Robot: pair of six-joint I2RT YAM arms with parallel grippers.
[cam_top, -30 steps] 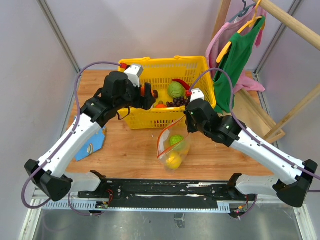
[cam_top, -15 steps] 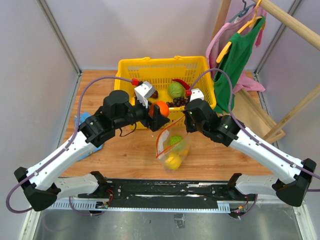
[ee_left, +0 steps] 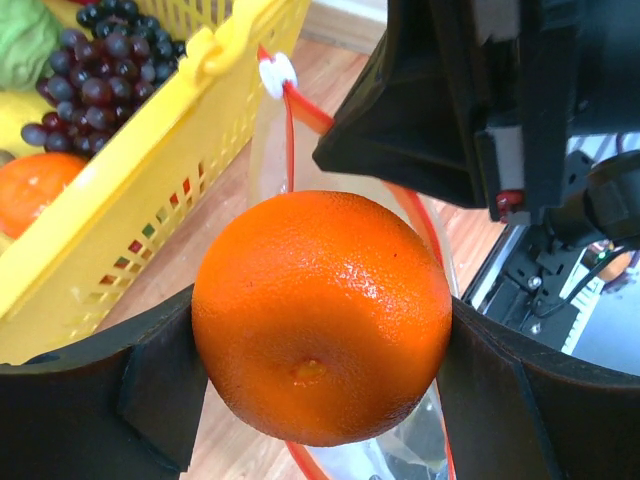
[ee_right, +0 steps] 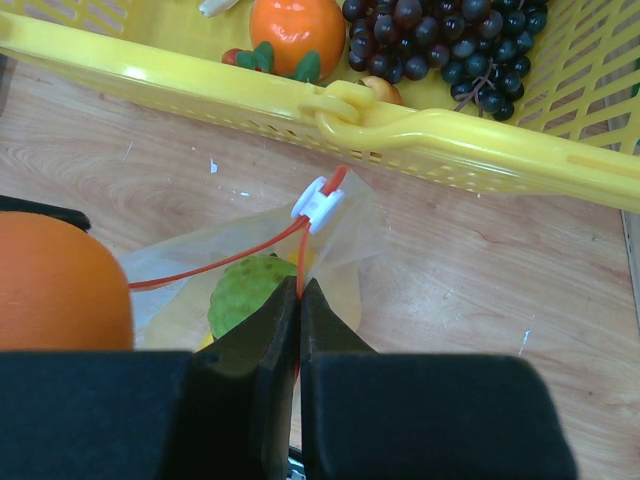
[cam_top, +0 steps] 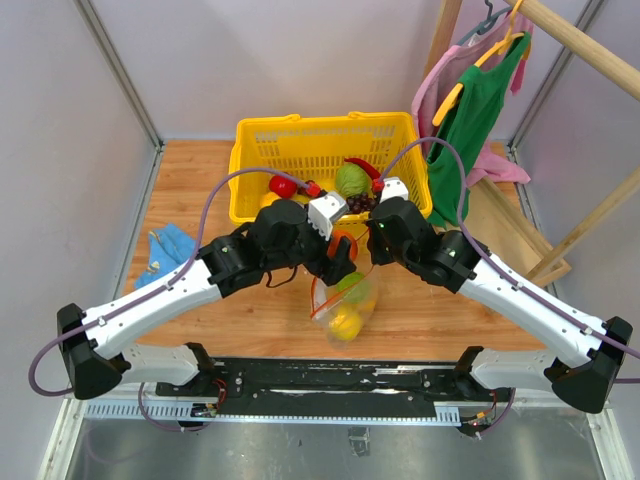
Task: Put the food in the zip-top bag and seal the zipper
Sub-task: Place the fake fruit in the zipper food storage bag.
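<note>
Your left tool (ee_left: 320,345) gripped the orange (ee_left: 320,300) between its two fingers, one pressed to each side of the fruit. A second before, that tool had been at the front left part of the yellow basket (cam_top: 320,122). Half a second before, it had the orange over the basket's front wall. At this moment it held the orange just above the open mouth of the zip-top bag (cam_top: 345,300), in front of the basket and not yet inside the bag.

Your right tool (ee_right: 299,300) was closed, its fingers pinching the red-orange zipper (ee_right: 215,262) and lifting that edge of the bag. It had kept the same place and grip through the whole second. The zipper's small whitish end piece (ee_right: 318,203) stood just beyond the fingertips, close to the basket's front rim.

The bag had stayed where it was, on the table (cam_top: 190,180) between the basket's front wall and the middle of the near edge. It already held a green piece (ee_right: 250,290) and a round yellow fruit (cam_top: 345,322).

Dark grapes (ee_right: 450,40) and another orange fruit (ee_right: 297,30) lay in the basket. With the left arm swung inward, the blue cloth (cam_top: 168,247) by the table's left edge showed only in part.
</note>
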